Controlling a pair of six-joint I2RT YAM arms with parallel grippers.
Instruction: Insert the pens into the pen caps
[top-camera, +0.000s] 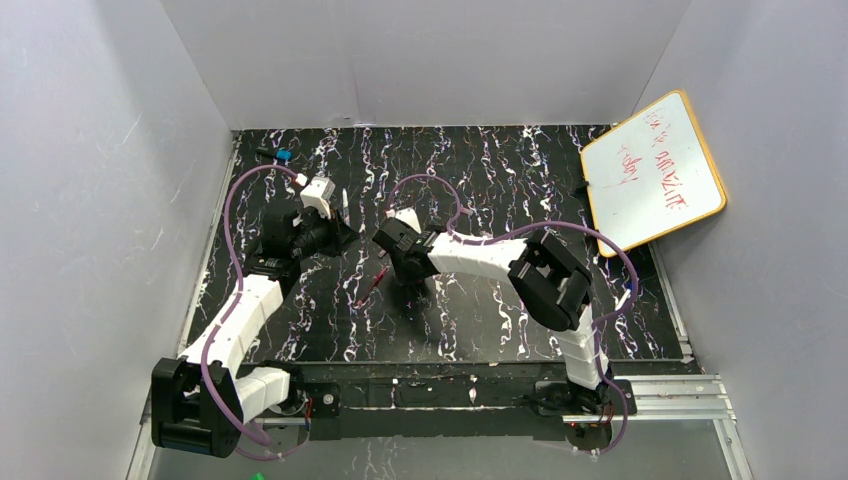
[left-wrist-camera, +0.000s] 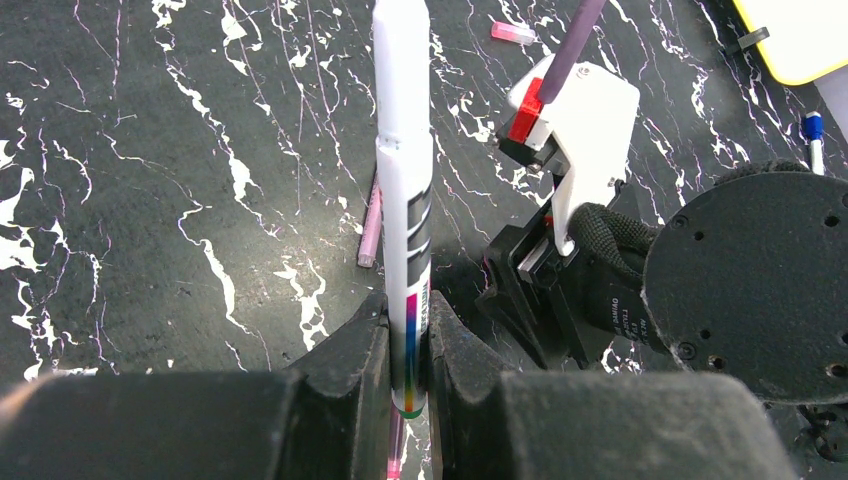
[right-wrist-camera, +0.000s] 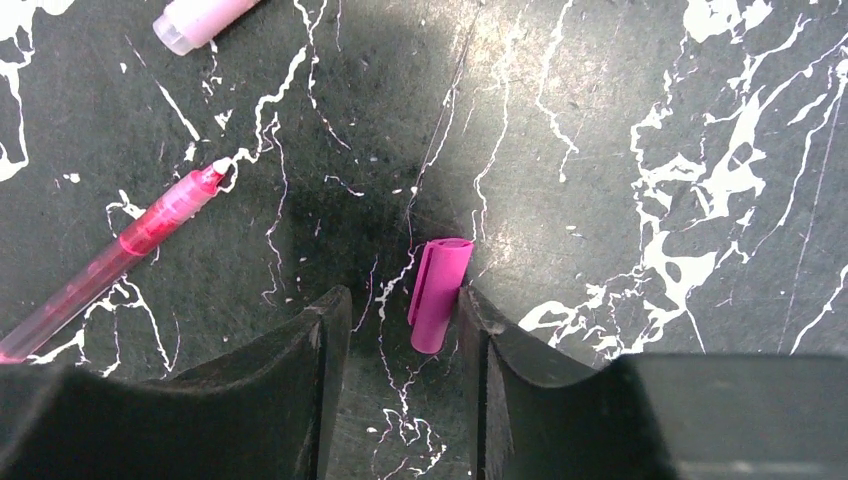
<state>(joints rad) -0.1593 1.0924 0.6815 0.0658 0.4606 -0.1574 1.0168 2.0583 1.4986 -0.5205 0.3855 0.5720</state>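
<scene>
left gripper (left-wrist-camera: 408, 328) clamped on a white pen (left-wrist-camera: 402, 120). right gripper (right-wrist-camera: 402, 308) fingers apart around the magenta cap (right-wrist-camera: 438, 290); red pen (right-wrist-camera: 112, 264) near it.

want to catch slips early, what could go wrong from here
1. The magenta cap lies off-centre between the jaws of the right gripper, against one jaw; closing may roll it or pinch it crooked.
2. The left gripper holds the white pen near one end, so the free length could tilt when pushed into a cap.
</scene>
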